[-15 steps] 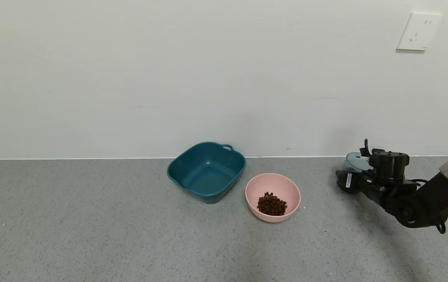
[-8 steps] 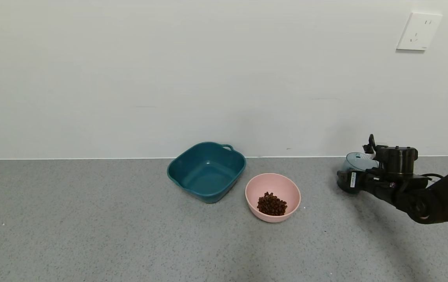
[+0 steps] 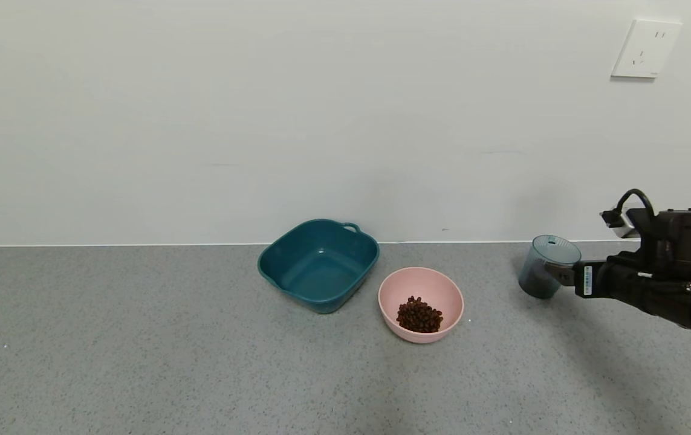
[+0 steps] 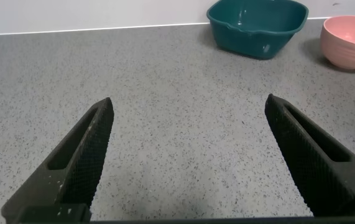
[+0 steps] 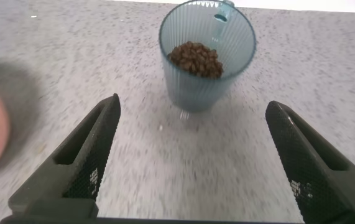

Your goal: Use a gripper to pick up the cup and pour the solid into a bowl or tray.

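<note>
The ribbed blue-grey cup [image 3: 546, 266] stands upright on the grey counter at the right. In the right wrist view the cup [image 5: 207, 81] holds brown beans [image 5: 196, 59], and its handle is on the far side. My right gripper [image 3: 564, 275] is open, level with the cup on its right side. In its own view the right gripper [image 5: 191, 106] has its jaws wide apart and the cup lies just beyond their tips. The pink bowl [image 3: 421, 290] holds a heap of beans [image 3: 419, 315]. My left gripper [image 4: 189, 106] is open and empty over bare counter.
A dark teal tub [image 3: 319, 264] stands just left of the pink bowl, close to the wall; the left wrist view shows the tub [image 4: 258, 26] and the bowl [image 4: 351, 42] too. A white wall with an outlet [image 3: 646, 48] backs the counter.
My right arm has drawn back to the right, away from the cup. The cup, earlier partly hidden by the gripper, now stands mostly in view.
</note>
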Available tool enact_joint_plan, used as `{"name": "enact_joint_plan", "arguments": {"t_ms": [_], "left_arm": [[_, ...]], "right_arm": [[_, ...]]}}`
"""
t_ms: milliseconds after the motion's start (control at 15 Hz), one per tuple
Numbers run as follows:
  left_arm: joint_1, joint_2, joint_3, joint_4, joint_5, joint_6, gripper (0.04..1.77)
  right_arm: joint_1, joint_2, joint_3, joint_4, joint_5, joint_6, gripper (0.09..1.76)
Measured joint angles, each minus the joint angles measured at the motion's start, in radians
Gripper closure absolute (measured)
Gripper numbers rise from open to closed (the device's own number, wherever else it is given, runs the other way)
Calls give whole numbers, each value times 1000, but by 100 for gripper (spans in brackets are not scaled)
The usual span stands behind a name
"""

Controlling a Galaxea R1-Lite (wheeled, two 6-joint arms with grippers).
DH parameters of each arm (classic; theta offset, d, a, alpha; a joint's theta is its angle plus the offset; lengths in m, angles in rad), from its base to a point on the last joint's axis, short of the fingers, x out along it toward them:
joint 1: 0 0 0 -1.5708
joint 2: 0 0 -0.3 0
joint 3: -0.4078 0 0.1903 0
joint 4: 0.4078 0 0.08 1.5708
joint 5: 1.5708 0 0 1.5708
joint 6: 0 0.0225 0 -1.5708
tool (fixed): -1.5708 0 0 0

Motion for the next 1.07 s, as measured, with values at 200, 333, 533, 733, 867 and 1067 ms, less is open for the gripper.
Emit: {"name": "enact_joint_plan", "arguments": {"t_ms": [200,333,533,733,867,1067], "left_arm": [[0,0,0,0,0,0,6],[0,0,0,0,0,0,6],[0,0,0,0,0,0,6],[0,0,0,0,0,0,6],[0,0,0,0,0,0,6],[0,0,0,0,0,0,6]], "right_arm": [[15,-175,80,79,1,-29,15],[31,-300,122,153,-2,-36,15],[61,-494,152,313,-7,-37,15],[87,-695,158,451,-9,-40,15],[98,-817,158,522,-12,-42,15],[101,-964,164,560,-14,-42,15]]}}
